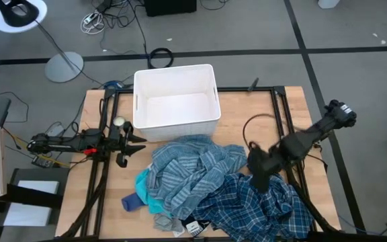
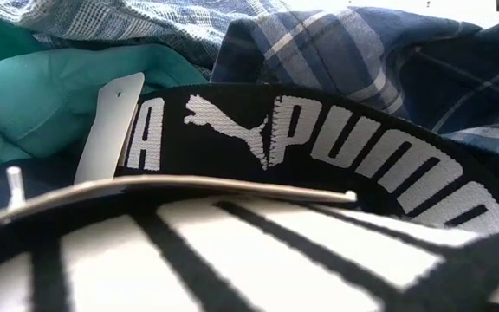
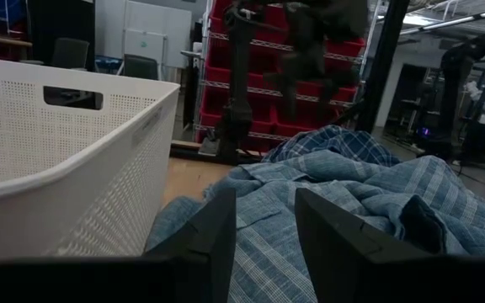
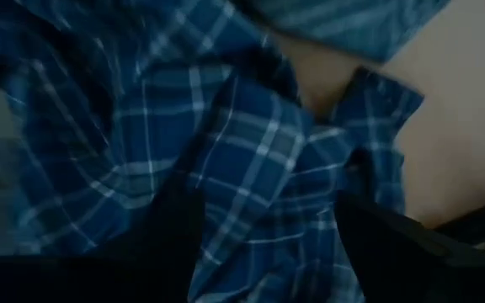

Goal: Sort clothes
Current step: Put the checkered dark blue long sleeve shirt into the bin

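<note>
Low view is swamped: a dark navy piece (image 2: 336,165) with white lettering fills the frame, its first letters hidden behind a white tag (image 2: 106,130) and its far end cut off at three o'clock. High view, the navy plaid shirt (image 1: 261,205) runs off the edge at six o'clock. The right gripper (image 1: 259,176) is motion-blurred over it, fingertips lost against the plaid. The grey t-shirt can't be picked out anywhere.

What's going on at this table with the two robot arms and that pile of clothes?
The robot is sorting a heap of clothes beside a white bin, which looks empty. The right gripper hangs with its fingers apart over the navy plaid shirt, holding nothing. The left gripper waits open beside the blue-grey striped shirt.
</note>
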Robot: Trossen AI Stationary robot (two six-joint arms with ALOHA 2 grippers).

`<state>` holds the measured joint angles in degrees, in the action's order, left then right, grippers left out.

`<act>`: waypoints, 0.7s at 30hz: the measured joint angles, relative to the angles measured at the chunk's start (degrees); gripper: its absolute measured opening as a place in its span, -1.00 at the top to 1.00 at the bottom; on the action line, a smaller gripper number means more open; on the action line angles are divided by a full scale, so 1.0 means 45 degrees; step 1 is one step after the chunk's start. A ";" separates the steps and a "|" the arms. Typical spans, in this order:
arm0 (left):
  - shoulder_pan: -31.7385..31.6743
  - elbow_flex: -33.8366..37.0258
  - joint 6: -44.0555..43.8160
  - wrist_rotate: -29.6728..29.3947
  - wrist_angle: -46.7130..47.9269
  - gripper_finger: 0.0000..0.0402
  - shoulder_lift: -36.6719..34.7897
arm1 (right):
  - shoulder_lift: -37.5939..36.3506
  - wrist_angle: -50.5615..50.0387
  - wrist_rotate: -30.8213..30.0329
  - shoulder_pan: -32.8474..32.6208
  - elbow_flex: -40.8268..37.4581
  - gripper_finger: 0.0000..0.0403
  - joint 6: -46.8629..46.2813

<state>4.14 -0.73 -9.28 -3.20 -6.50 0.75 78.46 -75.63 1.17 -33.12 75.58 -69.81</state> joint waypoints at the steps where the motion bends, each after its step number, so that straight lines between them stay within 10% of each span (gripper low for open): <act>1: -0.0005 -0.0005 0.0005 0.0000 0.0000 0.36 0.0000 | 0.0251 0.0046 -0.0103 -0.0247 -0.0042 -0.34 -0.0286; 16: -0.0005 0.0000 0.0000 0.0000 0.0000 0.36 0.0000 | 0.4863 0.4842 -0.1008 -0.2005 -0.1663 -0.34 -0.2950; 21: -0.0003 -0.0005 0.0005 0.0000 0.0000 0.36 0.0002 | 0.5910 0.5988 -0.1468 -0.1773 -0.2116 -0.01 -0.3427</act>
<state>4.13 -0.75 -9.26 -3.20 -6.50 0.76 105.06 -48.68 -5.43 -41.10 66.06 -85.23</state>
